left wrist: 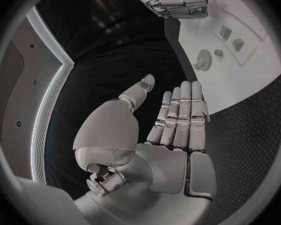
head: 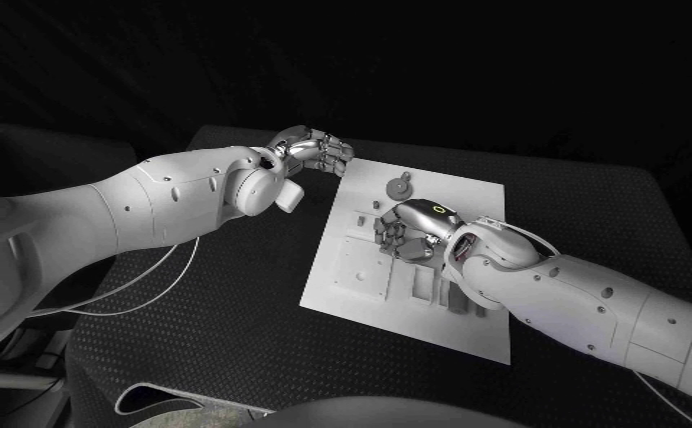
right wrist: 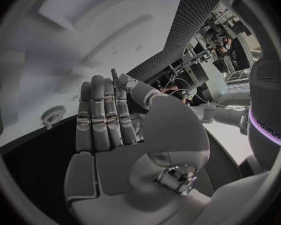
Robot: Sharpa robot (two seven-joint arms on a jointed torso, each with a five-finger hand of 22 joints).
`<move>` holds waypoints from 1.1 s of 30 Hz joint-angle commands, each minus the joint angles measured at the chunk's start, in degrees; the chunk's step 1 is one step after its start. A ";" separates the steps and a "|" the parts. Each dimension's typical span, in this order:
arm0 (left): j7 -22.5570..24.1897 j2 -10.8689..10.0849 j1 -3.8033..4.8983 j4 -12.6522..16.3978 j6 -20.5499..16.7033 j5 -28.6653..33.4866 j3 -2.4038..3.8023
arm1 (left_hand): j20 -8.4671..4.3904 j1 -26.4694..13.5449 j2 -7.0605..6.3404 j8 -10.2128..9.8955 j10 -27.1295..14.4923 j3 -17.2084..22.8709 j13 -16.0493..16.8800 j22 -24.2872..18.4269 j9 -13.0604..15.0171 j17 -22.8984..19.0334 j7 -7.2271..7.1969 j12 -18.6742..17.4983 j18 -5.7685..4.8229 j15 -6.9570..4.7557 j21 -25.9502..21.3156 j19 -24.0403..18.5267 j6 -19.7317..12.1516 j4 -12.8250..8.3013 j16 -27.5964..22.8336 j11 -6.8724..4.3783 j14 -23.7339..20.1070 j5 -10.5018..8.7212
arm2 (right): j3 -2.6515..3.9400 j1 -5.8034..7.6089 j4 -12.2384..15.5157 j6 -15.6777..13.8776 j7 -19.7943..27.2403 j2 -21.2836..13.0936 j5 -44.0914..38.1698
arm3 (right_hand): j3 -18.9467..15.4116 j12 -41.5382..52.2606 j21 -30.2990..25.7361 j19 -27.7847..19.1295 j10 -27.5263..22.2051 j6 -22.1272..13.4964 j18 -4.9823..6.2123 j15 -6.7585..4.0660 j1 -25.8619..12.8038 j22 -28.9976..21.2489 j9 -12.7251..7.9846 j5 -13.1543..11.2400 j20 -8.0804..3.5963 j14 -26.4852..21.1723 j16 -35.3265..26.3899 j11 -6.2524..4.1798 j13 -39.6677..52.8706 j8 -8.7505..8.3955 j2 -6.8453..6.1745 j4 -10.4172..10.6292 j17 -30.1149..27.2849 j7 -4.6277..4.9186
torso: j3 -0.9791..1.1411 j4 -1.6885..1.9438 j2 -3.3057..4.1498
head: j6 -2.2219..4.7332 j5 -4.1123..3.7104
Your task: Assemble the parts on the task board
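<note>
From my end the task board [head: 378, 278] is a white rectangular plate lying flat in the middle of the black tabletop [head: 216, 338], with shallow rectangular recesses and a few small grey parts on it, including a round gear-like part [head: 398, 189] near its far edge. My right hand [head: 411, 229] hangs over the middle of the board with fingers straight and side by side, holding a small thin part between thumb and fingertips. The left hand [head: 310, 153] sits just off the board's far left corner, fingers extended and empty.
</note>
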 commanded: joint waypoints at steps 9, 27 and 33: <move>0.29 0.42 0.23 -0.01 -0.12 0.20 0.04 | 0.36 -0.20 -0.21 0.42 0.22 0.07 -0.13 -0.06 -0.10 0.13 -0.11 0.32 0.96 0.20 -0.23 0.20 0.49 0.14 -0.39 0.06 0.04 0.29 | -0.57 -0.57 -0.42 1.28 0.76 0.76 -1.66 | 0.22 -0.16 -0.16 0.14 0.23 -0.18 0.33 -0.37 -0.09 1.17 0.14 0.14 0.00 -0.13 -0.44 0.07 0.19 -0.18 0.73 0.02 0.12 0.39 | 0.01 -0.02 -0.01 | -0.68 0.52; 0.25 0.40 0.26 -0.08 -0.14 0.20 0.04 | 0.36 -0.22 -0.22 0.44 0.23 0.12 -0.23 -0.07 -0.15 0.21 -0.11 0.33 0.94 0.21 -0.29 0.21 0.49 0.16 -0.49 0.06 0.05 0.28 | -1.35 -0.66 -0.82 2.76 0.34 0.86 -2.43 | 0.21 -0.26 -0.20 0.10 0.21 -0.22 0.33 -0.35 -0.13 1.17 0.23 0.14 0.01 -0.14 -0.55 0.08 0.34 -0.22 0.78 0.02 0.23 0.41 | 0.02 -0.06 -0.01 | -1.21 0.89; 0.24 0.43 0.26 -0.14 -0.18 0.20 0.04 | 0.36 -0.23 -0.21 0.44 0.23 0.14 -0.27 -0.07 -0.17 0.25 -0.10 0.34 0.94 0.21 -0.32 0.22 0.48 0.17 -0.53 0.07 0.06 0.29 | -1.42 -0.66 -0.88 2.83 0.24 0.87 -2.49 | 0.21 -0.30 -0.21 0.09 0.19 -0.23 0.33 -0.35 -0.14 1.18 0.26 0.14 0.01 -0.14 -0.59 0.08 0.39 -0.24 0.81 0.02 0.27 0.41 | 0.04 -0.04 0.00 | -1.33 0.98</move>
